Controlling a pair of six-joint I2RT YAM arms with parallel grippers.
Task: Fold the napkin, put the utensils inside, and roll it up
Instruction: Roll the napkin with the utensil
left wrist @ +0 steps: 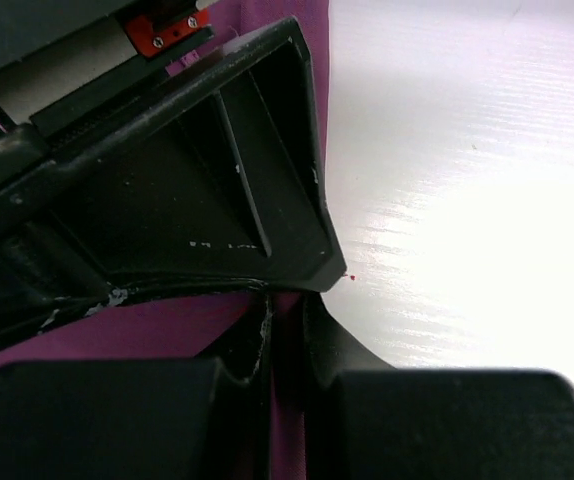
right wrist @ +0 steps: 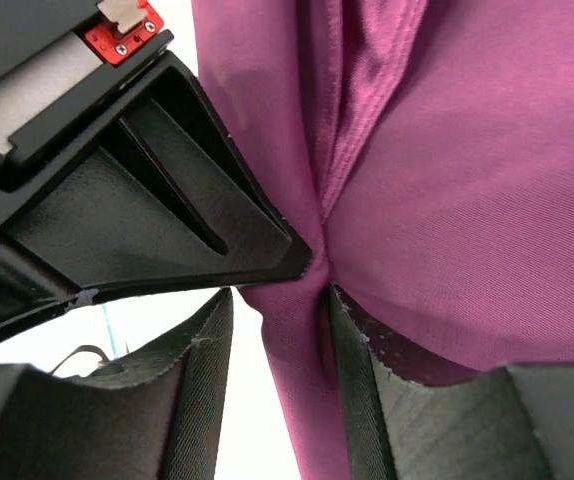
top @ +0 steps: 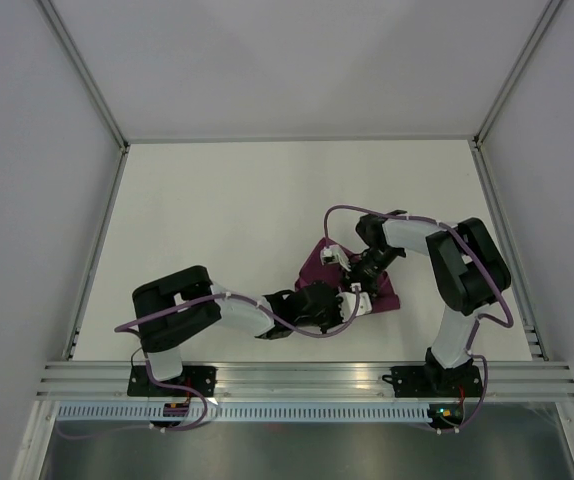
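The left arm (top: 182,300) folds back at its elbow and reaches low to the right. The right arm (top: 467,265) rises from its base, bends left and dips its wrist toward the other (the two tips almost meet). The left gripper (left wrist: 287,330) is clamped on a thin fold of the napkin (left wrist: 117,330). The right gripper (right wrist: 282,300) has its jaws parted, with cloth passing between them that seems to brush only one finger (right wrist: 367,370).

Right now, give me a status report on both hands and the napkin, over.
Left hand shut on the napkin. Right hand open, cloth slack inside it. Napkin bunched up between the arms. Utensils not in sight.
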